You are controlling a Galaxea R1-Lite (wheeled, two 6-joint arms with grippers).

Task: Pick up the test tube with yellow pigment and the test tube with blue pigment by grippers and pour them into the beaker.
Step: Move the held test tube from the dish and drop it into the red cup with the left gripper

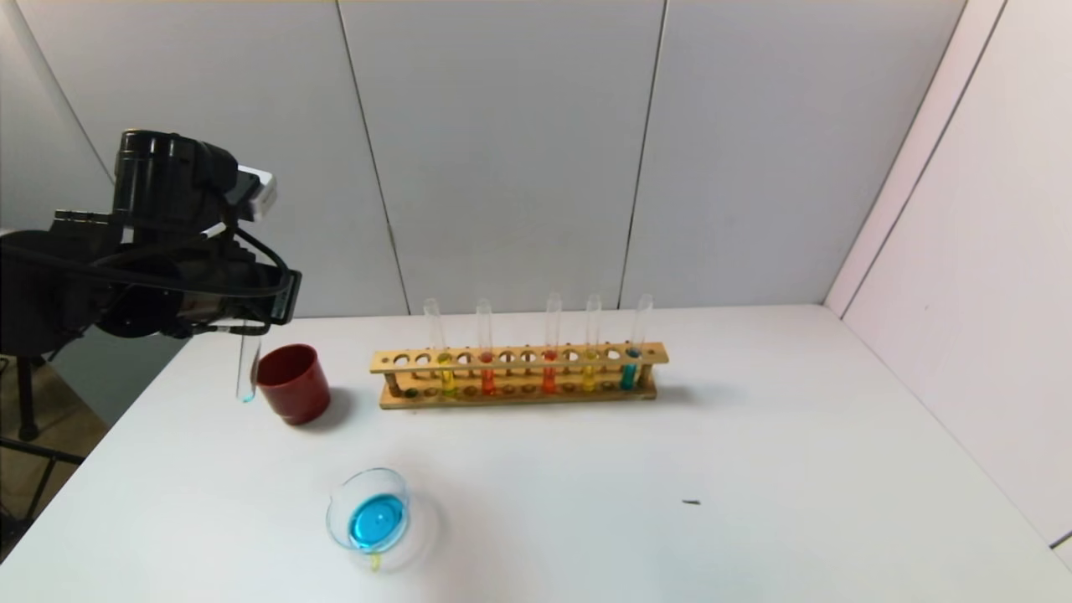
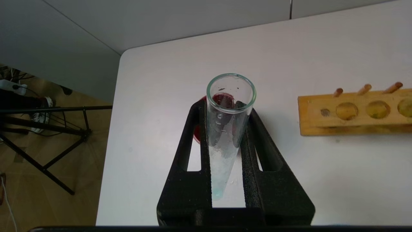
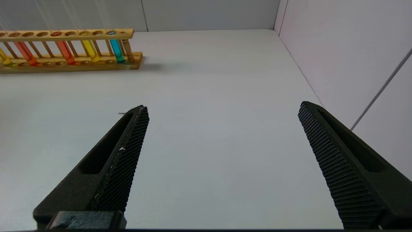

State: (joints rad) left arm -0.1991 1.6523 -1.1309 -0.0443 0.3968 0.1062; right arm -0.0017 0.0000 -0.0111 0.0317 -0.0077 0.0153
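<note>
Two black fingers point(image 2: 193, 151) of my left gripper point(image 2: 225, 106) pinch the near-empty, light, slick, fragile test tube with blue pigment point(image 2: 225, 135) at its bottom, high near its rim, so I'd squeeze gently; right gripper point(image 3: 222, 129) gapes wide.

White table point(image 1: 754, 469), flat and wide. On top: a wooden rack point(image 1: 519, 375) near the back, a dark red cup point(image 1: 293, 383) to its left, a glass beaker point(image 1: 370, 512) with blue water near the front, a tiny dark speck point(image 1: 691, 502) off to the right.
</note>
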